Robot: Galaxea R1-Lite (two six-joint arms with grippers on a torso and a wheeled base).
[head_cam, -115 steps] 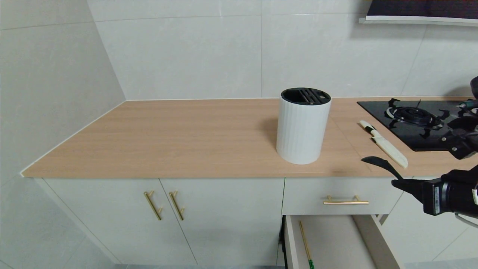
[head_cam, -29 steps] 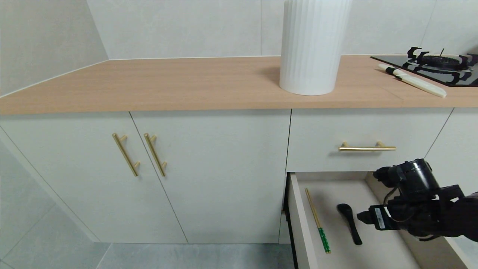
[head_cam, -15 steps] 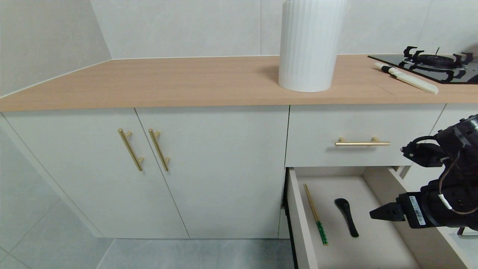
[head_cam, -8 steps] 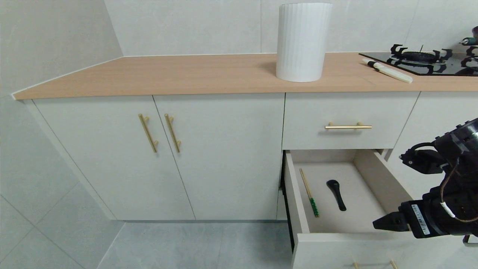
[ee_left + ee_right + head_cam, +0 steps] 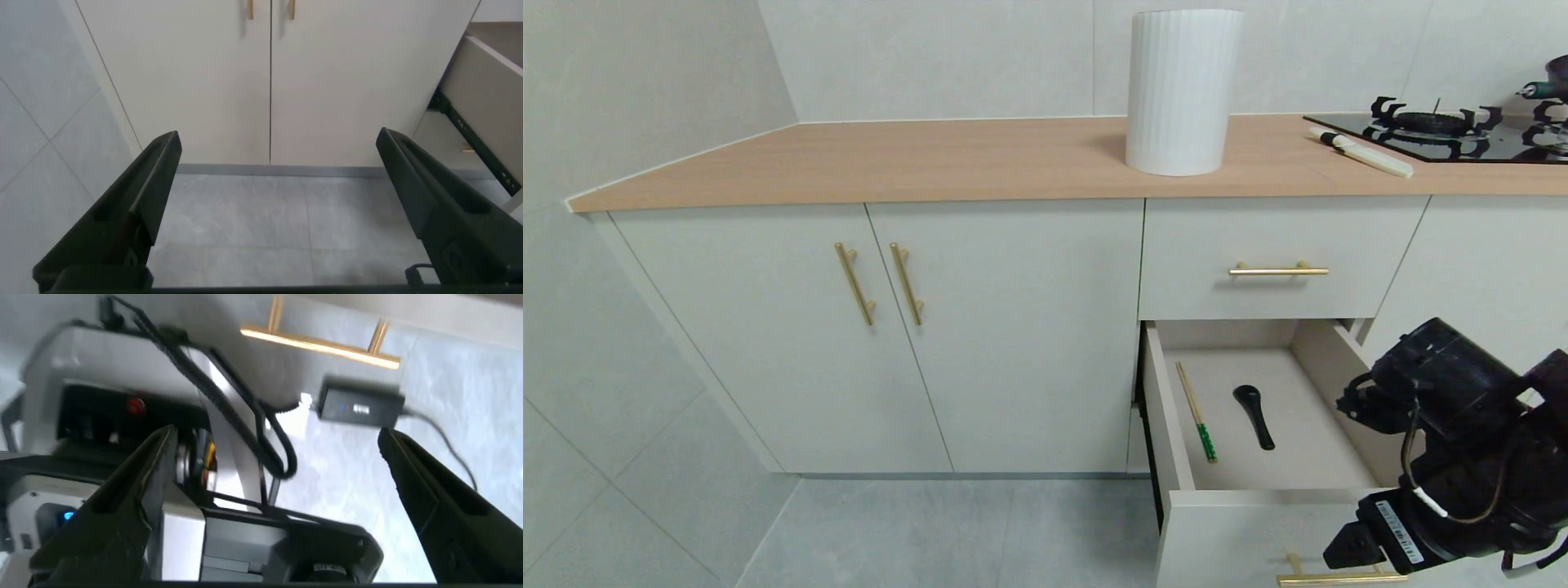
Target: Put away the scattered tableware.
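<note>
A black spoon (image 5: 1254,415) and a pair of chopsticks (image 5: 1196,412) lie side by side in the open lower drawer (image 5: 1250,527). On the wooden counter (image 5: 890,159) a cream-handled knife (image 5: 1362,152) lies beside the stove (image 5: 1445,131), to the right of a tall white ribbed holder (image 5: 1178,90). My right gripper (image 5: 1343,547) (image 5: 278,437) hangs open and holds nothing, low in front of the drawer's front panel, close to its gold handle (image 5: 1339,576) (image 5: 323,345). My left gripper (image 5: 278,139) is open over the floor, facing the cabinet doors (image 5: 270,73).
A shut upper drawer with a gold handle (image 5: 1278,269) sits above the open one. Two cabinet doors with gold handles (image 5: 882,282) stand to the left. Grey tiled floor (image 5: 890,531) lies below, and the open drawer's side (image 5: 490,90) juts out.
The spoon, held by my right gripper over the counter earlier, now lies in the drawer. The head view has moved down. My right gripper has dropped to the drawer front.
</note>
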